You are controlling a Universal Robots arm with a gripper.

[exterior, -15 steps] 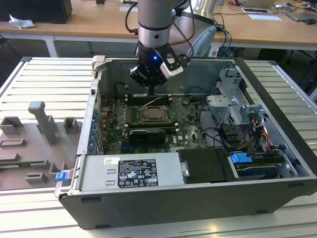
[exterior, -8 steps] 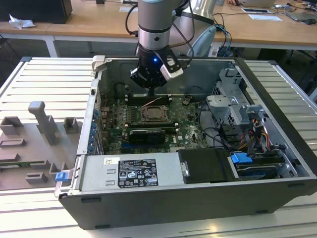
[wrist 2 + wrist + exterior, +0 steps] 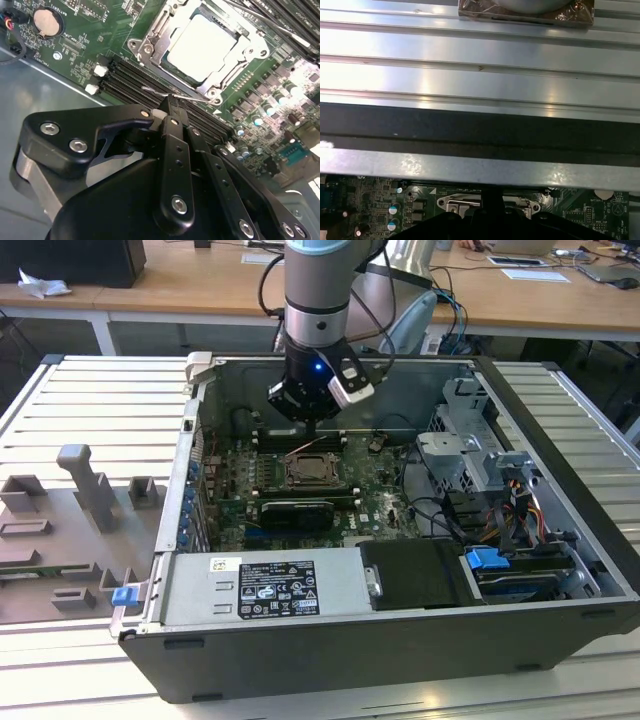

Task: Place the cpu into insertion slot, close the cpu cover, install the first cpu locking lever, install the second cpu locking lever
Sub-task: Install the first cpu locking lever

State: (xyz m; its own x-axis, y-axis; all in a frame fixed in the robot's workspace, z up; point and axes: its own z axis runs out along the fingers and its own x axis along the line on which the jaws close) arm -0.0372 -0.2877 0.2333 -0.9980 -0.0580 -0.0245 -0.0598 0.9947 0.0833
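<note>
Silvery thin wire locking lever (image 3: 155, 91) looks springy and slippery; we judge its bent end the best hold, just beside our closed black hand (image 3: 172, 103).

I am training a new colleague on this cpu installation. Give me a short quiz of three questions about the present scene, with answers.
1. True or false: the cpu lies outside the grasp of the gripper.
2. The cpu cover is: A standing upright; B lying flat around the cpu; C removed.
3. What is nearest the tip of the gripper?
Key: 1 true; 2 B; 3 a thin wire locking lever.
</note>
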